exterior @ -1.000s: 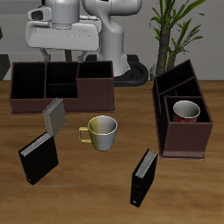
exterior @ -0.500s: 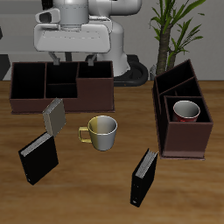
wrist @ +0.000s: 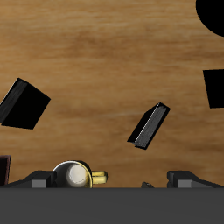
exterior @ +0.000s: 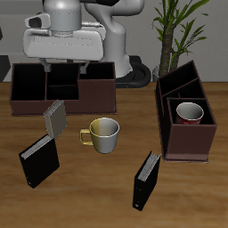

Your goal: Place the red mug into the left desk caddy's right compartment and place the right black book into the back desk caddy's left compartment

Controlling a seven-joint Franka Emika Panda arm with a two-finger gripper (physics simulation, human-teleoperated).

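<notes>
We've got the red mug (exterior: 188,112) sitting in the left desk caddy (exterior: 185,122); the back desk caddy (exterior: 62,87) looks empty. Gripper (exterior: 62,62) hangs above it, fingers spread, holding nothing.

A yellow-green mug (exterior: 104,134) stands mid-table; a small grey book (exterior: 55,118) leans beside it.

red mug (exterior: 189,112) white inside; dark brown caddies (exterior: 62,87); black books (exterior: 147,181); yellow-green mug (exterior: 101,134); grey book (exterior: 55,118).
</notes>
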